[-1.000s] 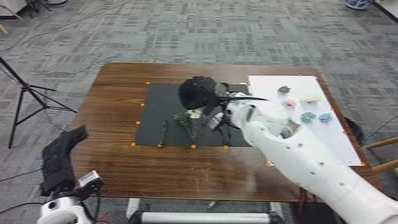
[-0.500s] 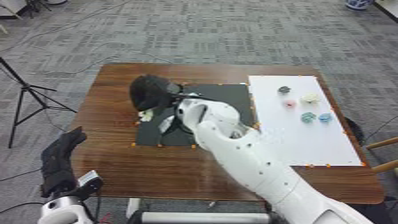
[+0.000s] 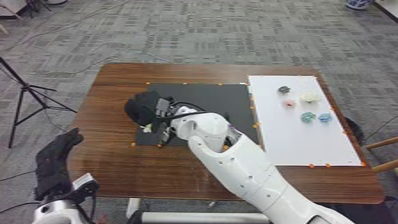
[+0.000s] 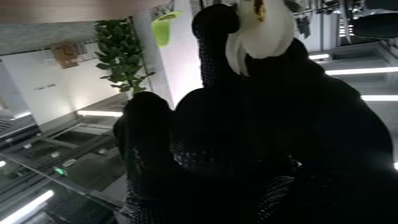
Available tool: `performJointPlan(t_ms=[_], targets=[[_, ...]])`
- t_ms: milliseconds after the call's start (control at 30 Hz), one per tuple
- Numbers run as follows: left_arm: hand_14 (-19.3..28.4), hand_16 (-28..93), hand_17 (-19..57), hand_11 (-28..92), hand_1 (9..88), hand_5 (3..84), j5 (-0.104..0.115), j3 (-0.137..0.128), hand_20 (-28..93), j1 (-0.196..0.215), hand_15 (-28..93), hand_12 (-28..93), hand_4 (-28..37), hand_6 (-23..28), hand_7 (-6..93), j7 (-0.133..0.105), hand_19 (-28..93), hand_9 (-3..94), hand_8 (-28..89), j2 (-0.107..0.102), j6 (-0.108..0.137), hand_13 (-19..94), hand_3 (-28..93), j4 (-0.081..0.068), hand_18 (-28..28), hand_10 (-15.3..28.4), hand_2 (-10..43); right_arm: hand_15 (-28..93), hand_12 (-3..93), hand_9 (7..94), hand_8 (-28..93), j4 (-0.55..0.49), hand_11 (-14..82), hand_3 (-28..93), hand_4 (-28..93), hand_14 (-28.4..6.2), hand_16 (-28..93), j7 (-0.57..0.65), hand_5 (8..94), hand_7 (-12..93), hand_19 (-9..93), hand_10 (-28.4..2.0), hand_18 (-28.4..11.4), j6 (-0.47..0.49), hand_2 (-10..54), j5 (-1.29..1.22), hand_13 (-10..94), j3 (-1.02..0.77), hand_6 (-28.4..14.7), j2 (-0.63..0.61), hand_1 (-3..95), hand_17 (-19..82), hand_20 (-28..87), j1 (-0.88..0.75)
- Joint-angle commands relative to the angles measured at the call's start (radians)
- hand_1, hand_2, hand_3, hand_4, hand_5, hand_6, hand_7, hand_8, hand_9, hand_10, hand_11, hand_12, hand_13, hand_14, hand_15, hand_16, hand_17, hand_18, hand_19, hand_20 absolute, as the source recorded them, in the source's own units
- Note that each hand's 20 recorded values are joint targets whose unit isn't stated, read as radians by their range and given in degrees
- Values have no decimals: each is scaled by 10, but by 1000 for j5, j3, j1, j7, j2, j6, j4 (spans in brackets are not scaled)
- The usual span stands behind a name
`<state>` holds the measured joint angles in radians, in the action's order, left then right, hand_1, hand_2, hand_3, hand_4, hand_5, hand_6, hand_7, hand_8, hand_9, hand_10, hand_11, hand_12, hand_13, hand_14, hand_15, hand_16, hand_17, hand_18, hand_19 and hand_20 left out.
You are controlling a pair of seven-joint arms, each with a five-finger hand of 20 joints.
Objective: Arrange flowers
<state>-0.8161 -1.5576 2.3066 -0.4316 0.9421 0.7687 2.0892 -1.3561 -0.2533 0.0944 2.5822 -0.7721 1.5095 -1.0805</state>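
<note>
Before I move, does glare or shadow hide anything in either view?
Head view: lighting looks even; the white board is bright, yet the flower heads on it stay distinct. Right wrist view: ceiling lights glare as white bars, the right robot hand is nearly black, hiding glove detail, and the white flower stands out pale.

1. A black metal tripod (image 3: 25,89) stands upright on the floor, left of the brown wooden worktop (image 3: 133,172), in the head view.
2. Gray patterned carpet (image 3: 209,40) surrounds the worktop.
3. Thin dark cables (image 3: 62,71) trail across the carpet near the tripod.
4. A blue-and-white round pot (image 3: 359,4) sits at the far right.
5. Light wooden chair parts (image 3: 384,166) show beside the worktop's right edge.
6. The right wrist view has bright white ceiling lights (image 4: 362,71).
</note>
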Motion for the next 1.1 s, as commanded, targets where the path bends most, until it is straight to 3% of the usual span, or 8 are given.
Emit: performJointPlan(t_ms=[33,267,800,900,933,1000,1067,1100], targets=[[114,-14,52,194,220,500,24,-44,140,79,98,82,-283,52,151,-39,109,511,-101,-2,-44,333,678,29,66,145,300,700,476,851,95,26,111,619,-206,-3,372,-15,648,511,932,-62,-120,6,-95,87,859,-47,26,52,616,611,672,-4],[122,-8,49,198,216,495,45,-84,140,146,101,89,-283,54,152,-71,111,505,-98,6,-91,339,693,41,73,146,185,700,414,818,110,13,70,615,-188,-7,369,28,638,427,932,-66,-125,36,-95,53,850,-28,23,33,575,598,668,11],[129,0,47,207,231,494,90,-187,139,337,101,99,-283,55,154,-152,115,501,-94,36,-197,345,697,75,77,146,141,691,266,717,122,-14,126,603,-177,-13,350,48,621,318,932,-92,-131,128,-95,57,842,-19,3,-3,534,585,647,28],[129,1,47,208,234,494,84,-189,139,336,101,101,-283,55,154,-147,114,500,-93,42,-201,345,698,75,78,146,137,687,218,687,119,-19,149,614,-175,-19,350,70,607,306,932,-98,-136,94,-95,2,828,0,2,-33,515,569,637,61],[129,1,46,208,234,494,93,-186,139,338,102,101,-283,55,154,-154,115,500,-93,33,-195,347,697,75,78,146,136,687,214,682,118,-28,151,619,-174,-20,349,90,603,302,932,-98,-137,78,-95,-42,825,20,2,-54,505,567,635,80],[130,1,46,210,234,494,92,-187,139,337,102,102,-283,54,154,-153,115,498,-93,34,-196,347,699,75,78,144,133,687,210,669,111,-33,151,648,-174,-25,349,91,596,284,932,-99,-138,58,-94,-89,816,17,0,-56,458,560,631,88],[130,1,46,210,233,493,87,-188,139,336,101,102,-283,54,154,-149,115,498,-93,39,-199,346,700,75,78,145,130,676,210,656,88,-42,144,662,-162,-32,345,81,588,267,932,-104,-141,57,-51,-126,807,15,-1,-57,398,544,615,89],[130,2,46,210,233,492,83,-190,139,336,101,102,-283,54,155,-147,115,497,-93,42,-201,346,701,75,78,145,129,669,210,648,6,-48,136,674,-155,-37,346,66,581,261,932,-108,-144,71,-25,-137,801,9,-2,-55,366,534,600,86]])
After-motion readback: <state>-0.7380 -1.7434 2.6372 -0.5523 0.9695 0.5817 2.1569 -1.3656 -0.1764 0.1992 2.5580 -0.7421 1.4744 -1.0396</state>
